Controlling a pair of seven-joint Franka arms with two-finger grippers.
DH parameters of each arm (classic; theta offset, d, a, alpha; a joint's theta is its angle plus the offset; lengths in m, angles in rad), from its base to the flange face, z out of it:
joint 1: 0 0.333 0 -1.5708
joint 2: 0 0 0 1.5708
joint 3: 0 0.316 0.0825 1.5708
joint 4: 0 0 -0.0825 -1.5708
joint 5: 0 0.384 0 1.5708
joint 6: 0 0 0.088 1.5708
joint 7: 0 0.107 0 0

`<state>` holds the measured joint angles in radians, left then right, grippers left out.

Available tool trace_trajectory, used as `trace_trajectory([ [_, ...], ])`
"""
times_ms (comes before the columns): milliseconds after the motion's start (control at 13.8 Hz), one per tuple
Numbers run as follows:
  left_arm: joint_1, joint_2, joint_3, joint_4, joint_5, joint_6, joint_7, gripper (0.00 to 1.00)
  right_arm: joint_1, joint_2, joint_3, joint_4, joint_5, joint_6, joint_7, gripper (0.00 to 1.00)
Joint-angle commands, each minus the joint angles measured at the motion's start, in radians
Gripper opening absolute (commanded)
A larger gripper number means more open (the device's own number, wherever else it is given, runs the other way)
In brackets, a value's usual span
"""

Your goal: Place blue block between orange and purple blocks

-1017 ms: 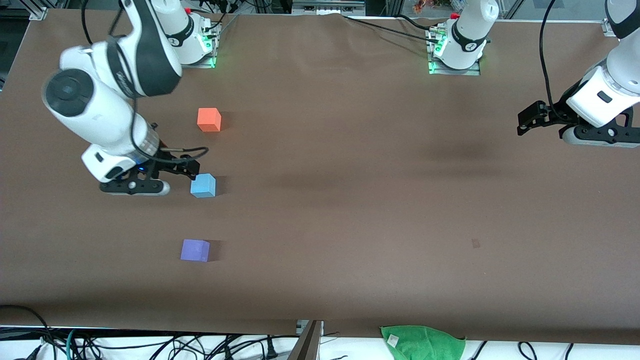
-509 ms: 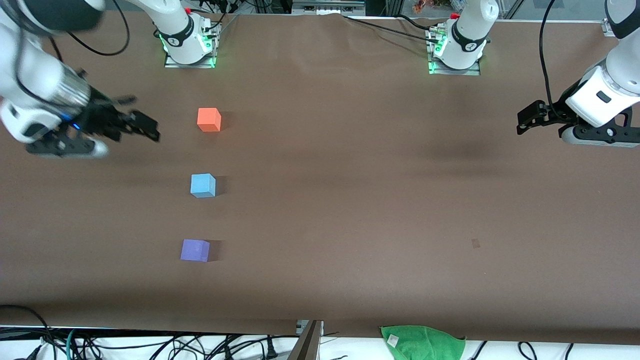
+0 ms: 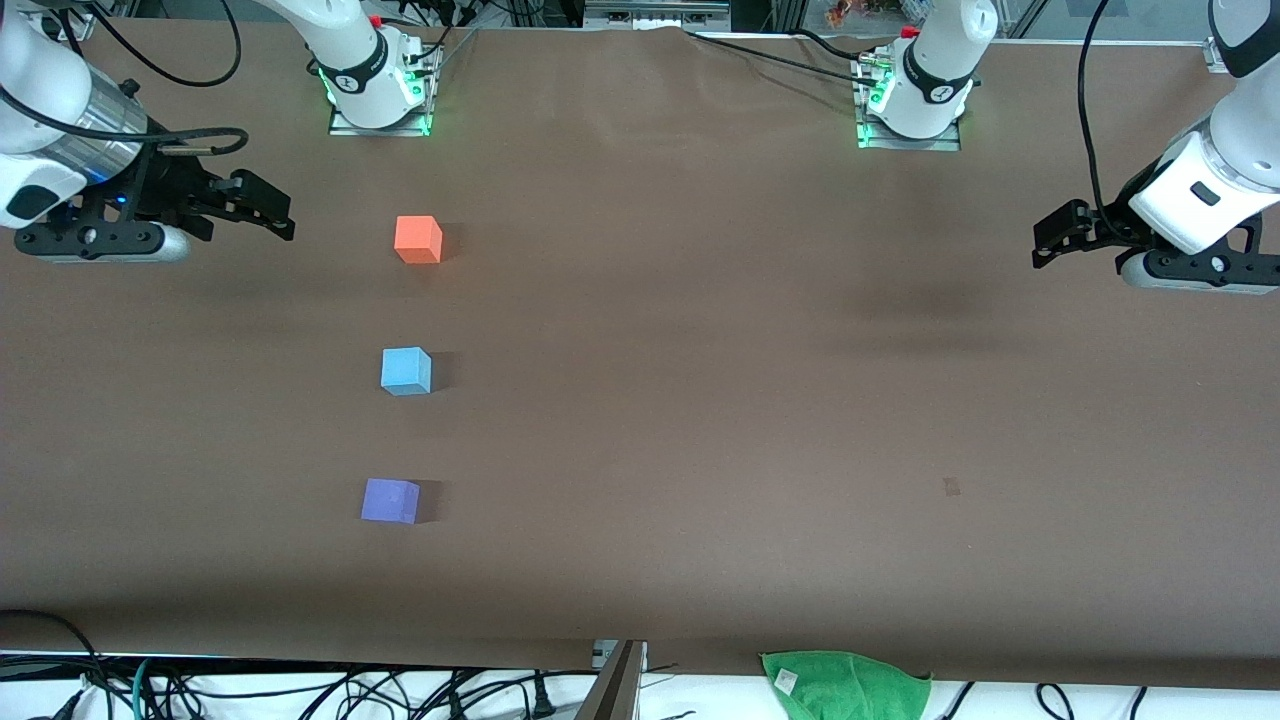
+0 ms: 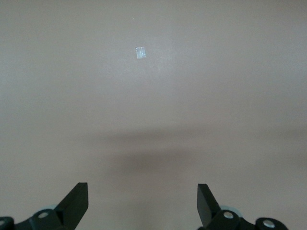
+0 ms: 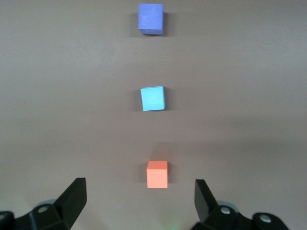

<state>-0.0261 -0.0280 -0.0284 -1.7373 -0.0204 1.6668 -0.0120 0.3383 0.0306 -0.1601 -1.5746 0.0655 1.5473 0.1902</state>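
The blue block (image 3: 406, 371) sits on the brown table in a line between the orange block (image 3: 418, 240), which is farther from the front camera, and the purple block (image 3: 390, 501), which is nearer. My right gripper (image 3: 272, 208) is open and empty, up over the table toward the right arm's end, apart from all the blocks. The right wrist view shows the orange block (image 5: 157, 174), the blue block (image 5: 153, 98) and the purple block (image 5: 151, 18) past its open gripper (image 5: 140, 196). My left gripper (image 3: 1052, 240) waits open and empty over the left arm's end (image 4: 143, 201).
A green cloth (image 3: 845, 685) lies at the table's edge nearest the front camera. A small mark (image 3: 951, 487) is on the table surface, also in the left wrist view (image 4: 140, 53). Cables hang along the front edge.
My right gripper, which was already well above the table, has risen and drawn away toward the right arm's end. The blue block stays in place. The left arm has not moved.
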Motion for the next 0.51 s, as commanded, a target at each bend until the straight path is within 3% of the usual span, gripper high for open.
trace_trajectory([
  [0, -0.006, 0.005, 0.007, 0.022, -0.021, -0.022, 0.012, 1.0, -0.028, -0.017, 0.031, -0.018, -0.038, 0.002, -0.014, 0.99],
  [436, -0.006, 0.005, 0.007, 0.022, -0.021, -0.022, 0.012, 1.0, -0.032, -0.006, 0.025, 0.01, -0.039, 0.004, -0.043, 1.0],
])
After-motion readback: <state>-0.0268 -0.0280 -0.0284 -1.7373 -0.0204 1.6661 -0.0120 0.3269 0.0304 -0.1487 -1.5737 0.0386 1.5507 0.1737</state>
